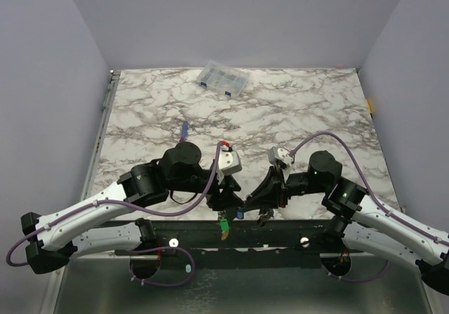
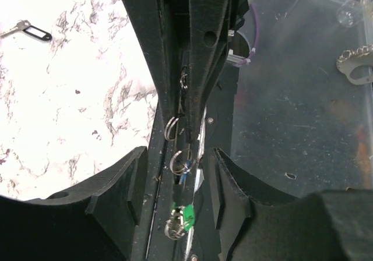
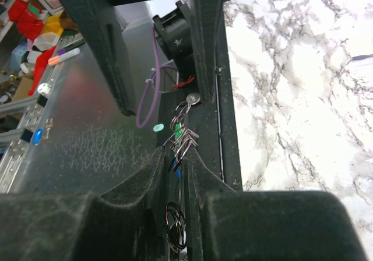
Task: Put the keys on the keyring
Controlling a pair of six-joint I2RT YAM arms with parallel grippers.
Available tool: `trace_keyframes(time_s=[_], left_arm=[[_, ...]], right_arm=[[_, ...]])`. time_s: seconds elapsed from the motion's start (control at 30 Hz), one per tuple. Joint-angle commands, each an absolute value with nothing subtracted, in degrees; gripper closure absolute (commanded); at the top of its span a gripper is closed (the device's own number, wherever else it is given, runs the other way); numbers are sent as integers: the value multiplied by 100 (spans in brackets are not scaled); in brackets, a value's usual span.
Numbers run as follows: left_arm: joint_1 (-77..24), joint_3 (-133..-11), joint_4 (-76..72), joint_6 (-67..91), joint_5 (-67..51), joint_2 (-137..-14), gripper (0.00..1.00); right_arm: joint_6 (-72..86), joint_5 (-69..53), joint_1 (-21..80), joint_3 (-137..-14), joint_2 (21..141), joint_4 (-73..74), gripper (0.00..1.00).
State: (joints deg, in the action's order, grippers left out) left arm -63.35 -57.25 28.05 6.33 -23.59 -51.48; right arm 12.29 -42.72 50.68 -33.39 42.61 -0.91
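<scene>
R gripper: jaws pressed nearly together, pinching the keyring edge-on, at the near table edge betw. the arms. Green-tag key & blue-tag key hang by small rings just below those jaws. L gripper: jaws spread, one each side of the R fingers & hanging keys, gripping nothing. Black-tag key lies loose on the marble table. Clear box sits at the far edge w/ small blue & dark bits inside, too small to name. Screwdriver lies mid-table.
</scene>
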Motion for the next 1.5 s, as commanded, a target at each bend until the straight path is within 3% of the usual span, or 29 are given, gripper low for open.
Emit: trace_keyframes(time_s=[0.0, 1.07, 1.27, 1.4, 1.47], left_arm=[[-6324, -5884, 2736, 332, -2612, -5406, 50], [-6320, -5593, 2021, 26, -3715, -5803, 70], [-6324, -5542, 2029, 39, -3806, -5860, 83], [-6319, -5513, 2047, 141, -3684, -5863, 100], [-6322, -5480, 2043, 166, -3639, -5834, 100]], right_arm=[[1170, -4732, 5130, -3620, 4208, -127, 100], [1265, -4944, 5176, -3779, 4298, -164, 100], [1240, -4794, 5176, -3809, 4287, -172, 100], [1209, -4489, 5177, -3815, 4167, -126, 100], [1212, -4385, 5171, -3815, 4118, -115, 99]])
